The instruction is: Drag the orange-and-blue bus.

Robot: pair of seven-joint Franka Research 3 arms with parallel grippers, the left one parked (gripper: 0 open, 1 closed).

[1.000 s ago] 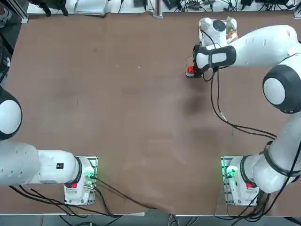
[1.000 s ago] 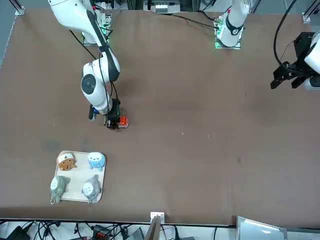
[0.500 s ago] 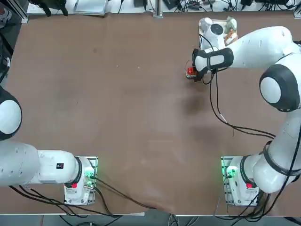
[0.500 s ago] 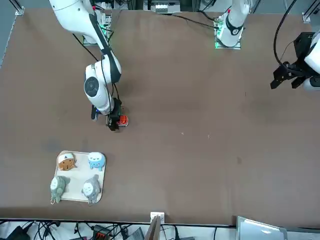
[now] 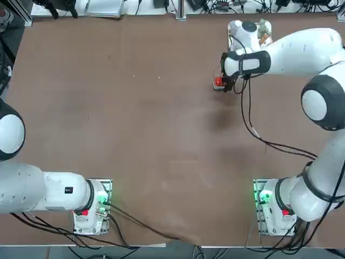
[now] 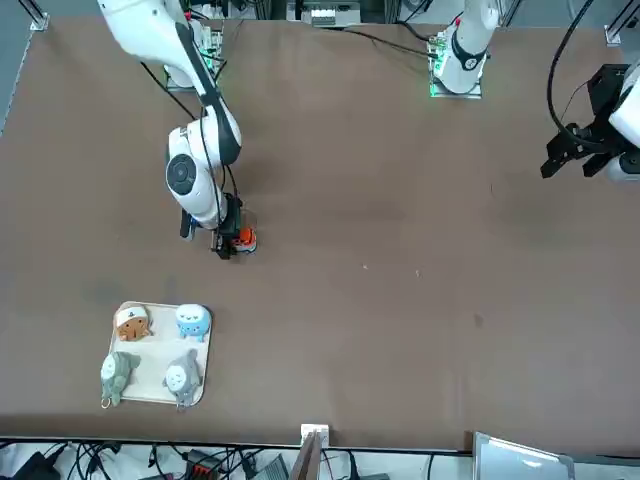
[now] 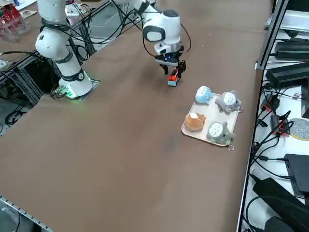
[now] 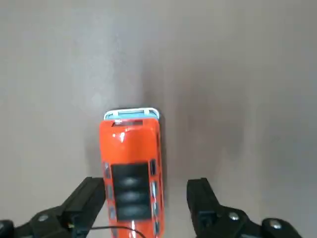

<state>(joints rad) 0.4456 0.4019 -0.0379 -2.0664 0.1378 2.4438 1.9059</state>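
The orange-and-blue bus [image 8: 131, 163] is a tiny van with a red-orange roof and a pale blue front. It stands on the brown table a little right of the middle, [image 6: 244, 238], [image 7: 172, 79]. My right gripper [image 8: 146, 191] is down at the table over the bus's rear half, open. One black finger [image 8: 88, 196] touches the bus's side. The other finger [image 8: 200, 196] stands a small gap away from it. From overhead my right gripper [image 5: 224, 83] is mostly under the wrist.
A beige tray [image 6: 153, 346] with several small figurines lies close by, between the bus and the far table edge; it also shows as the tray [image 7: 208, 117] in the side view. Black cables hang from my right arm [image 5: 245, 110].
The gripper and the bus have shifted only a little, slightly towards the robot's side of the table. The fingers still stand around the bus.
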